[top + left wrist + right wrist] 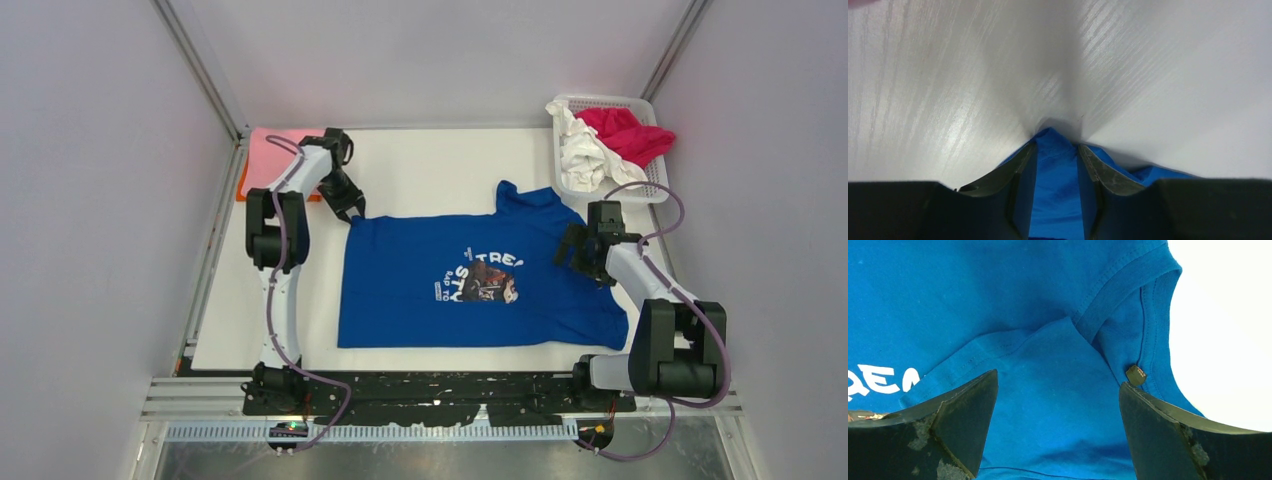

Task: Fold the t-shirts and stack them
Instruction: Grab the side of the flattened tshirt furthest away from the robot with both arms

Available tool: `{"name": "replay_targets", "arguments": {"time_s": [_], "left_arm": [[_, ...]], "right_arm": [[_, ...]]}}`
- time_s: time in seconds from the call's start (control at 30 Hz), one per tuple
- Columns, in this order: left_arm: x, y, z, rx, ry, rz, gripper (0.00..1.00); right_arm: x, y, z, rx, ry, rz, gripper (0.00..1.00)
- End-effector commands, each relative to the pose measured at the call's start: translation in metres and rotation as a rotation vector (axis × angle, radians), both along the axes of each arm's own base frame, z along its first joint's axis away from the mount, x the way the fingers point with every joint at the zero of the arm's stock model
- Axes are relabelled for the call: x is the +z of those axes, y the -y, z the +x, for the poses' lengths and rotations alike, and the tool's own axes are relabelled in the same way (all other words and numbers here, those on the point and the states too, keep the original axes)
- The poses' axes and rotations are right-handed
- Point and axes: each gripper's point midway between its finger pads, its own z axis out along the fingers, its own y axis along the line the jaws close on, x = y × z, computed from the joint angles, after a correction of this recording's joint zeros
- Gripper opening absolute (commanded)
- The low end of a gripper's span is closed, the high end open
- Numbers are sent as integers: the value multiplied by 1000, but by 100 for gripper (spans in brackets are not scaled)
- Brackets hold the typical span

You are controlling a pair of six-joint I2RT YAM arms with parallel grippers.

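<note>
While the blue t-shirt lies spread on the white table, print side up, my left gripper pinches its far left corner: the two fingers stand narrow, with a tongue of blue cloth caught between them and bare tabletop just beyond the tip. My right gripper hangs over the shirt's right side by the collar, fingers spread wide and holding nothing. Under it I see a folded flap of blue, the ribbed neck seam and a small dark tag. The round dark graphic and white lettering sit right of the shirt's middle, clear of both grippers. Beyond the shirt's far left corner a pink tee lies flat, and my left arm crosses its near right part and hides it. A thin orange edge peeps out on the pink one's left side, likely an orange tee beneath, though only that sliver shows. Beyond the shirt's far right corner stands the white mesh basket, with a white tee spilling over its left rim toward the shirt and a crimson tee heaped beside it. My right forearm lies above the bare table just right of the shirt. By count: five tees, one of each colour, one basket and two grippers.
</note>
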Motion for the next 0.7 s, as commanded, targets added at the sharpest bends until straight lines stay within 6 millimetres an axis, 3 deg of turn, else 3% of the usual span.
{"name": "replay_targets", "arguments": {"time_s": [0.0,0.1,0.17,0.47,0.6,0.67], "left_arm": [[7,4,6,-19,11,45,32],[8,6,6,-29,-1,66,16],[9,7,7,-38,0,68,0],[7,11,-1,-71,3,27,0],[11,12,-6,-78,26,15,0],[19,8,-6,-75,50,32,0]], "right_arm": [[12,2,6,10,56,-8,95],[14,1,6,12,66,-10,96],[16,1,7,14,77,-10,95],[43,-17,31,93,197,54,95],[71,-34,62,172,275,-7,95],[81,-52,82,202,296,-8,95]]}}
